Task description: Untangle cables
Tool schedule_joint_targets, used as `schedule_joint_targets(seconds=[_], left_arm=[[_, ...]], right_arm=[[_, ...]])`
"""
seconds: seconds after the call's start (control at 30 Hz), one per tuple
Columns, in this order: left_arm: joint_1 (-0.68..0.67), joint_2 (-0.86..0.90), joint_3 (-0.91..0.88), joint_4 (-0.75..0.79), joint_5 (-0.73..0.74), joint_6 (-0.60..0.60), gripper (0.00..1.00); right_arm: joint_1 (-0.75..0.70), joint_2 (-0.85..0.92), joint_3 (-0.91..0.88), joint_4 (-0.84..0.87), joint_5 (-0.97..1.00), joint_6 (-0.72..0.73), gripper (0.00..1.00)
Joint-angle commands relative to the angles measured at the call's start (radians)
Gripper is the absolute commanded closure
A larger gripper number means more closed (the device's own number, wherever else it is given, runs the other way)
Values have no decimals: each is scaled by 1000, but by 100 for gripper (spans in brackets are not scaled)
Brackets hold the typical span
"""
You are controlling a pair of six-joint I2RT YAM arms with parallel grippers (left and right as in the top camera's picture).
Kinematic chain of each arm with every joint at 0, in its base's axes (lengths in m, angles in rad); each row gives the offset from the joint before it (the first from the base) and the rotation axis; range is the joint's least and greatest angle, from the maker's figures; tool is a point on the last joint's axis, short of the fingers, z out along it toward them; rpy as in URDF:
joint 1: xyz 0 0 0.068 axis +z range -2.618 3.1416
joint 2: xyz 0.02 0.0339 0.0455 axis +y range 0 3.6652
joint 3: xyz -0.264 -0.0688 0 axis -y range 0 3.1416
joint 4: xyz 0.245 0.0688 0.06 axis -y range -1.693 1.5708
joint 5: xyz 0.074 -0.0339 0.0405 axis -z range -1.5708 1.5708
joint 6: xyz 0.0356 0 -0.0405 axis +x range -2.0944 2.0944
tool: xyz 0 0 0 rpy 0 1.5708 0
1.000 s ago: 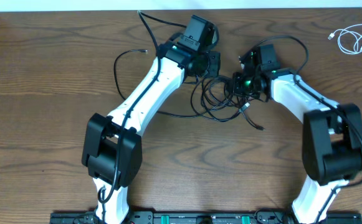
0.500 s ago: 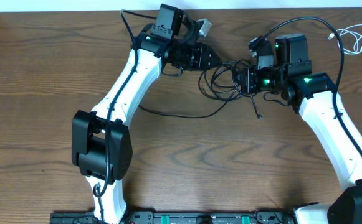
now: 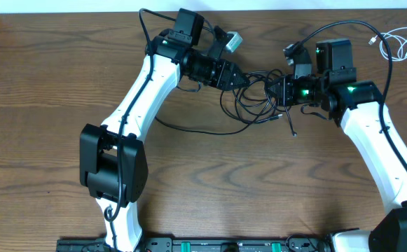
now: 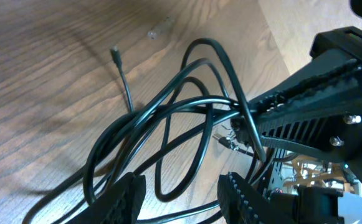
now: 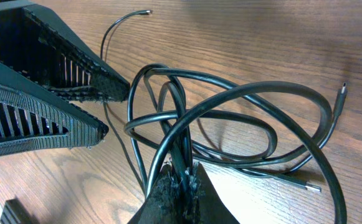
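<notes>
- The brown wood-grain table point(image 3: 49, 154) fills the overhead view, with both white-and-black arms reaching up it from the near edge.
- Nearest on the wood, one loose black strand point(image 3: 189, 129) trails left out of the knot and passes under the left arm.
- Just right of it, a straight cable end with a small plug tip point(image 3: 293, 133) points toward the near edge and hangs in the air.
- Beyond these, the thin black cables point(image 5: 171, 146) sit in a knot of overlapping loops around the middle of the table, between the two grippers; part of the loops lifts off the wood.
- The right gripper point(image 3: 274, 89) reaches the knot from the right, its fingers clenched on a bunch of strands that rises straight out of its tips in the right wrist view.
- The left gripper point(image 3: 239, 75) faces it from the left, fingers spread apart and released; loops pass through the gap between them, and whether a finger touches them cannot be told.
- Farthest off, a short white cable point(image 3: 398, 43) lies loosely coiled at the far right corner, well apart from the black knot.
</notes>
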State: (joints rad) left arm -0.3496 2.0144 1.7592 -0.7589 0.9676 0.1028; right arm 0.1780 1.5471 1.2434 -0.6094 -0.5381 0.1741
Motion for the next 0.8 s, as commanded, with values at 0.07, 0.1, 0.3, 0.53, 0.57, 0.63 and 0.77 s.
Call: schedule_joint_targets(seconds=[0.07,0.1,0.3,0.53,0.57,0.63,0.77], left_arm=[[-42,-11,1,-3,24,66,57],[-50,-11,1,-3,0,66,57],[-86,-5,-2,-3,-150,65,57],[-114,8,-5,-3,-252,72,74],[-114,8,-6,-3,-287,72,85],[-107,7,-5,2,-333,61,92],[-57,-18,4,9,-333,9,93]], right_arm=[[-2,-2,4,-8,-31,-15,99],[-2,-2,4,-8,-31,-15,99],[-2,-2,4,-9,-53,-15,99],[-2,-2,4,-15,-72,-15,99],[-3,-2,3,-20,-71,-15,99],[-4,-2,4,-32,-63,-14,99],[-32,-2,3,-61,-12,37,99]])
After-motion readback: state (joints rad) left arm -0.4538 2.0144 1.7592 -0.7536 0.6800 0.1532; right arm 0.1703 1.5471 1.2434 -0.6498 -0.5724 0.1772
